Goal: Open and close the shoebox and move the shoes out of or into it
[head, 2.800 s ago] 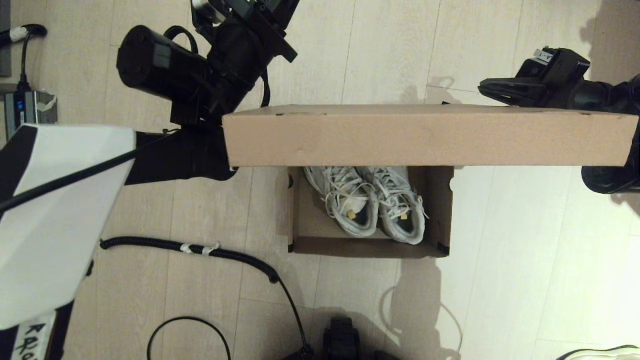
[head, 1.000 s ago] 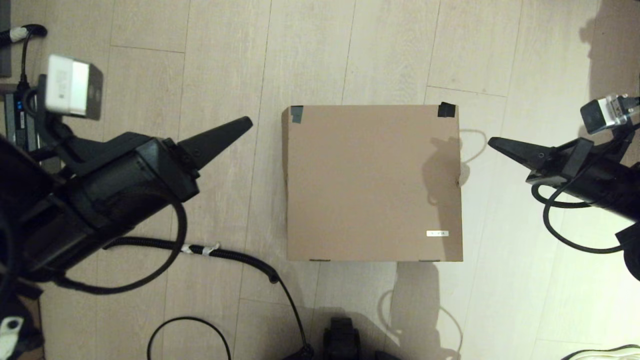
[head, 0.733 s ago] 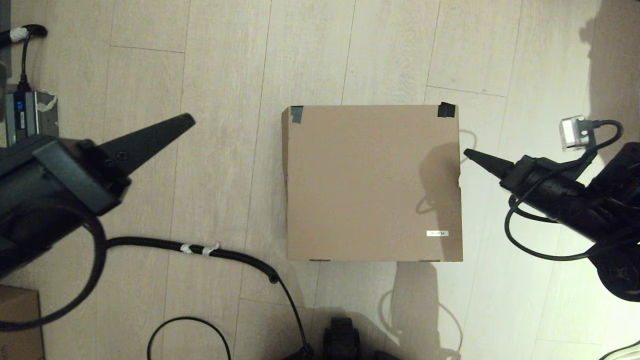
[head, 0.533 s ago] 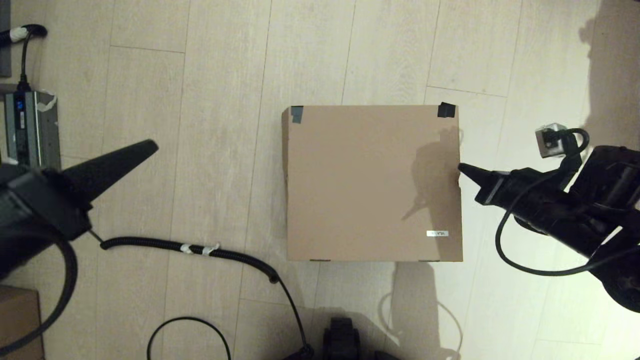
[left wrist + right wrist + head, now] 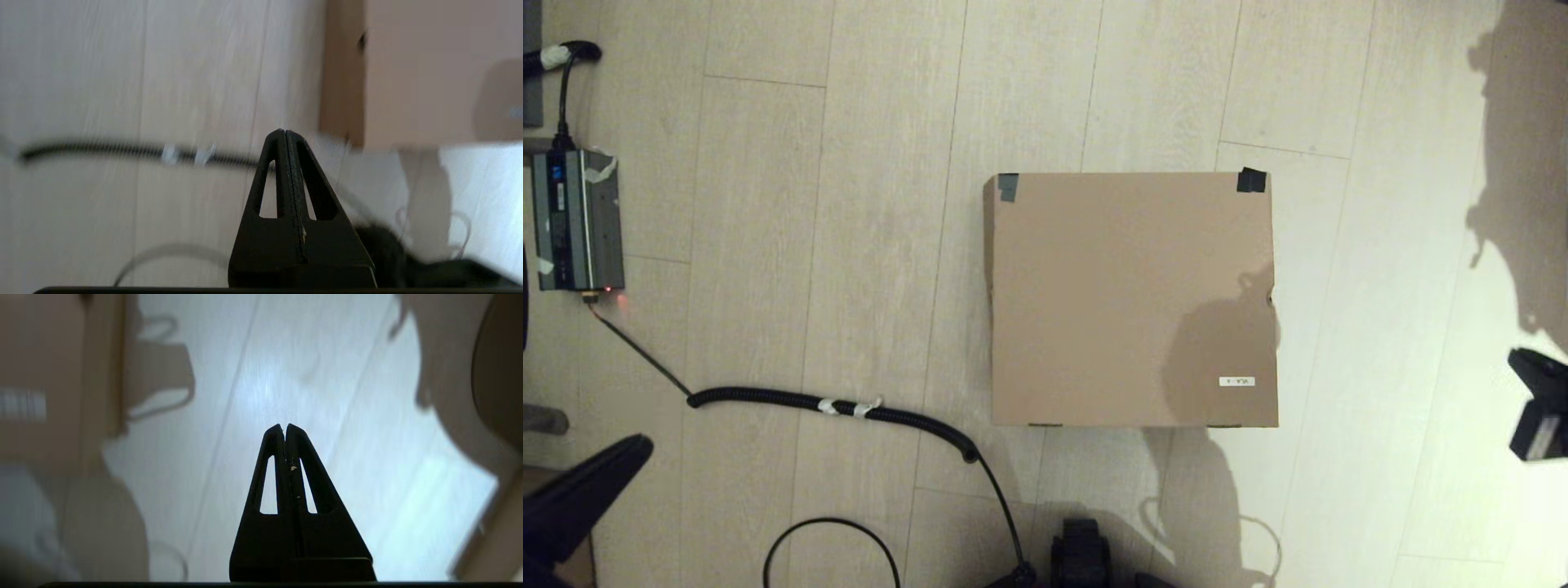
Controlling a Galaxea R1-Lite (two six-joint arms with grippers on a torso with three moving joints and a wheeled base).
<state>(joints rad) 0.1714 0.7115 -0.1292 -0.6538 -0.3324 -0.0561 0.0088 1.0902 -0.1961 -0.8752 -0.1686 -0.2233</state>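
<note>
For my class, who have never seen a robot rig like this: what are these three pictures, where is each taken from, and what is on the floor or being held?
These come from a two-armed robot. The wide picture is from a camera on its head, looking down at a wooden floor. In the middle sits the shoebox, a brown cardboard box with its lid shut, black tape on two corners and a small white label. No shoes show.

The other two pictures come from cameras on the wrists, looking along the fingers. The left gripper and the right gripper are black pincers, both shut and holding nothing. In the head view the left gripper sits low on the robot's left, apart from the box.

Also on the floor: a black cable and a grey power unit.
</note>
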